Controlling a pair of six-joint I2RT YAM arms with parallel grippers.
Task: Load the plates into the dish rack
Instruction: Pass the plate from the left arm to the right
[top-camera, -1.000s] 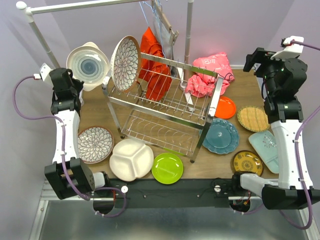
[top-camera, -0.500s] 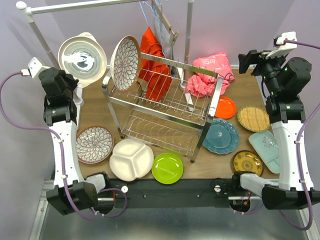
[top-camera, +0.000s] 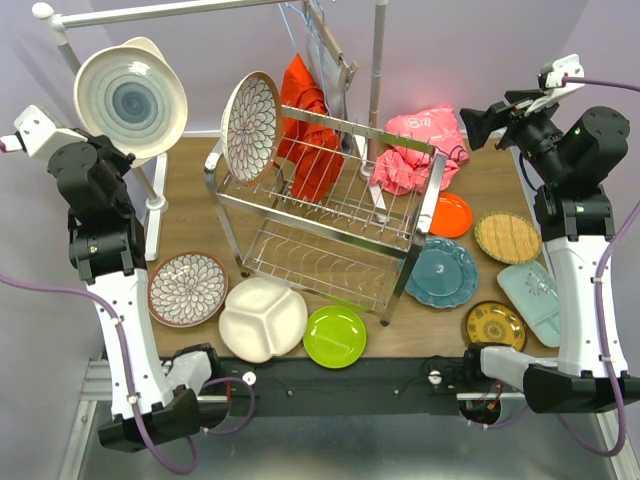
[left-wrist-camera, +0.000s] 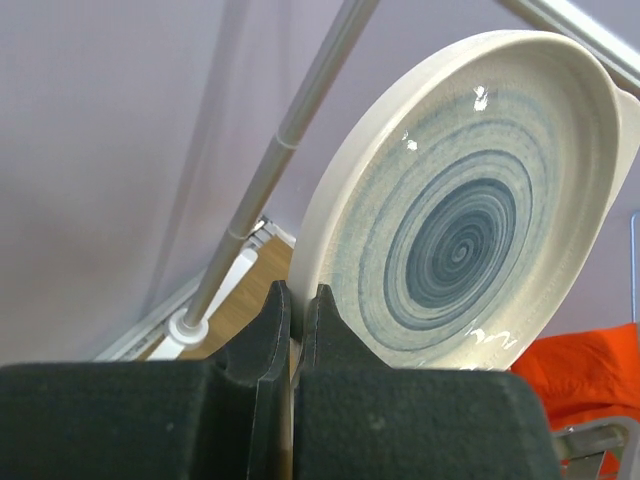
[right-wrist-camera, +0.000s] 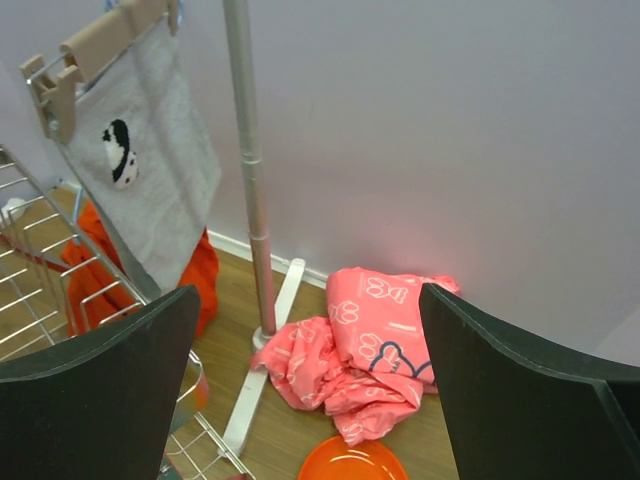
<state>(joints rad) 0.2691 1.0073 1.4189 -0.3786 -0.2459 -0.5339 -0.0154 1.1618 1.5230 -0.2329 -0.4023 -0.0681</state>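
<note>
Near plates: a white divided plate, a lime green round plate and a flat floral plate lie at 6 to 8 o'clock of the shiny two-tier steel wire dish rack, unmoved over the last second.
Right-side plates: teal, orange, woven-yellow, dark-yellow and pale aqua ones sit at 3 to 4 o'clock of the rack, also unmoved.
Dish rack: one upright floral plate stands at its 10 o'clock corner; the other slots look free.
Left gripper: its jaws are pinched together on the lower rim of a cream round plate with blue-grey rings.
Change: this arm has raised that plate from just beside the rack's left end to high at its 10 o'clock, tilted on edge.
Meaning: the plate probably has height now to travel over the frame into a slot; nearly all loading remains.
Right gripper: its jaws stand wide apart, holding nothing; the wrist has swung up and towards 9 o'clock.
Left wrist view: it alone shows the thin rim between the pads, and the white clothes-rail pole close behind.
Right wrist view: it alone shows the crumpled pink cloth from the side.
</note>
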